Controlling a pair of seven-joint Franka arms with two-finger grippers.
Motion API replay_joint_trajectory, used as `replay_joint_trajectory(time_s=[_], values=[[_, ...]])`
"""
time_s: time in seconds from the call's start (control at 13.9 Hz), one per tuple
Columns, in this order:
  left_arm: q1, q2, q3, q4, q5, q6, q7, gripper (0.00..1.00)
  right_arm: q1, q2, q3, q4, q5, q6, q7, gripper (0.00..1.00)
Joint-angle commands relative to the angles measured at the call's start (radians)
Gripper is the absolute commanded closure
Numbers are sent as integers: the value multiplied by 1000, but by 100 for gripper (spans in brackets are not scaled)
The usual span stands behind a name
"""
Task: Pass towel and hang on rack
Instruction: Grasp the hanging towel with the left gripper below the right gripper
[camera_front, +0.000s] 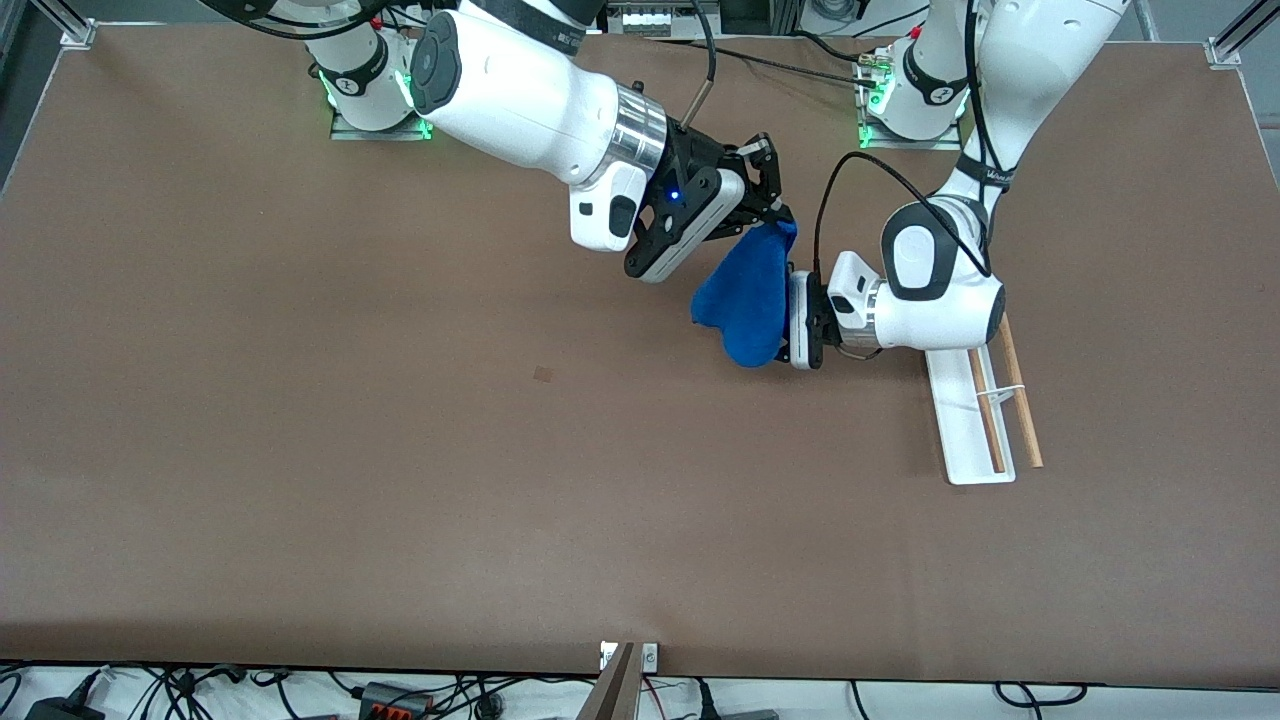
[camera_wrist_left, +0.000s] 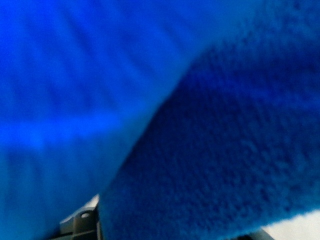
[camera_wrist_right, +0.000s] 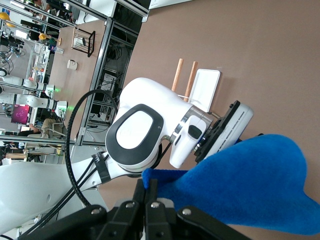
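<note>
A blue towel (camera_front: 745, 300) hangs in the air over the middle of the table. My right gripper (camera_front: 778, 212) is shut on its top corner, and the right wrist view shows the fingers (camera_wrist_right: 151, 187) pinching the towel (camera_wrist_right: 250, 185). My left gripper (camera_front: 790, 320) points sideways into the towel's lower part, and the cloth hides its tip. The towel (camera_wrist_left: 200, 125) fills the left wrist view. The rack (camera_front: 985, 410), a white base with two wooden rods, stands on the table toward the left arm's end, partly under the left arm. It also shows in the right wrist view (camera_wrist_right: 202, 87).
The brown table (camera_front: 400, 480) is bare around the arms. A small dark mark (camera_front: 543, 374) lies on it nearer to the front camera than the right gripper. Cables and plugs (camera_front: 380, 695) run along the table's front edge.
</note>
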Motion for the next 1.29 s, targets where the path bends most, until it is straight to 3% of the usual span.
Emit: replay_joint_trajectory(time_s=[0.0, 0.07, 0.22, 0.29, 1.01, 1.08, 1.15, 1.22], values=[[-6, -12, 3, -2, -30, 5, 29, 65, 2, 0, 2, 1, -12, 8, -3, 100], [-5, -12, 3, -2, -31, 5, 28, 66, 2, 0, 2, 1, -14, 8, -3, 100], [-3, -10, 5, -2, -31, -2, 28, 91, 2, 0, 2, 1, -14, 8, -3, 100], [-3, -10, 5, -2, -31, -5, 25, 99, 2, 0, 2, 1, -14, 8, -3, 100], [-1, -27, 18, 4, -19, -5, -47, 99, 2, 0, 1, 1, -14, 8, -4, 100], [-1, -36, 24, 4, -14, -3, -67, 99, 2, 0, 1, -1, -17, 8, -4, 82], [-1, -45, 38, 4, -10, -5, -89, 99, 2, -1, -1, -1, -41, 8, 3, 10], [-1, -50, 50, 4, 13, -8, -110, 99, 2, -1, 1, 1, -87, 6, 5, 0]])
